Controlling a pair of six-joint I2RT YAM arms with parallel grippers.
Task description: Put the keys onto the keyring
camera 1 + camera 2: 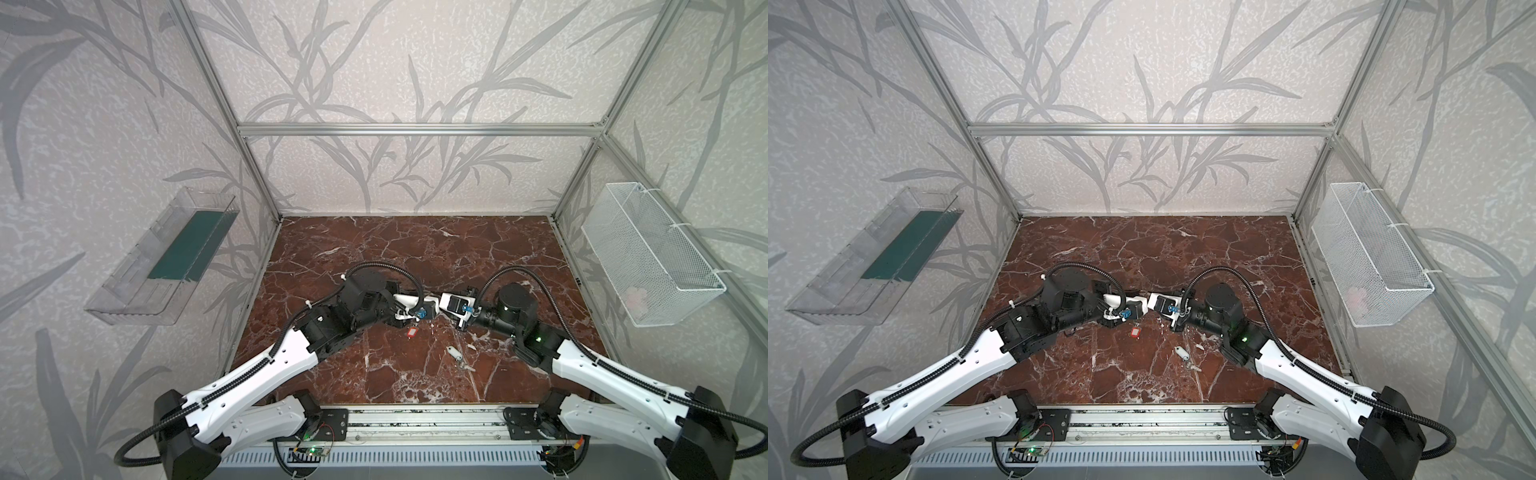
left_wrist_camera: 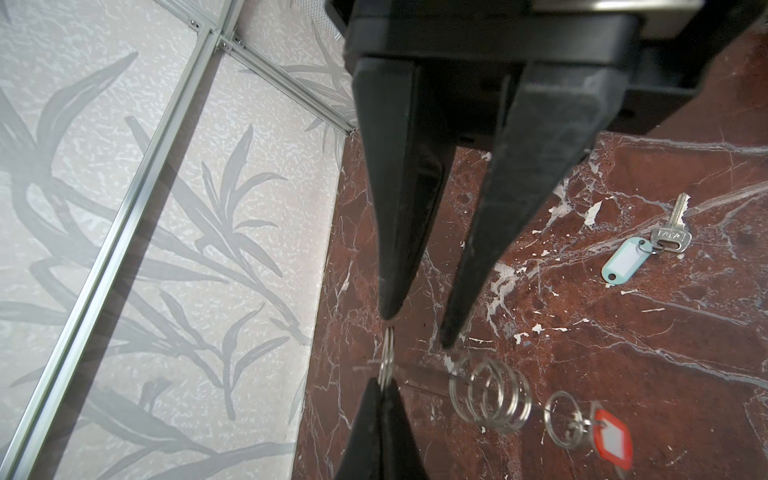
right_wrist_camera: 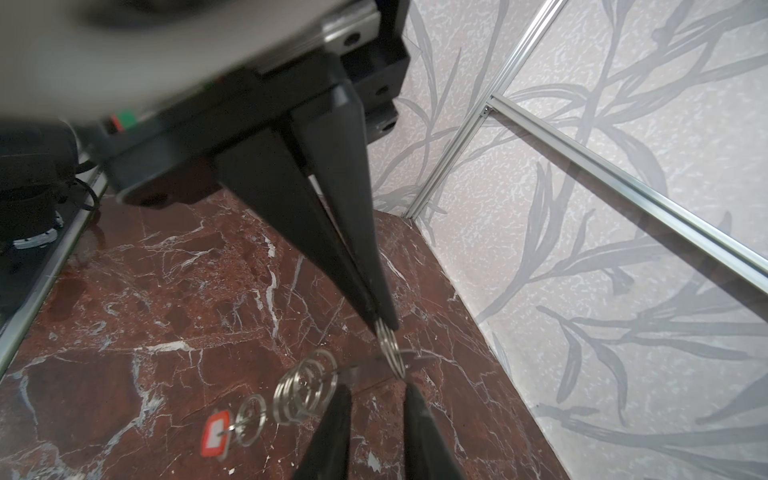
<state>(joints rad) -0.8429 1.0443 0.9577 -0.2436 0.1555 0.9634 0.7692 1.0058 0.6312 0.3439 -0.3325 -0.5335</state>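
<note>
Silver wire keyring (image 2: 387, 353) stands edge-on between fingertips: left gripper (image 2: 384, 384) pinches it shut, right gripper (image 2: 417, 332), fingers narrowly parted, waits at its opposite rim.

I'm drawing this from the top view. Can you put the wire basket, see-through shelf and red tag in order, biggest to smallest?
1. See-through shelf and wire basket: look about equal, so unranked.
2. Red tag: tiny, smallest by far.
</note>
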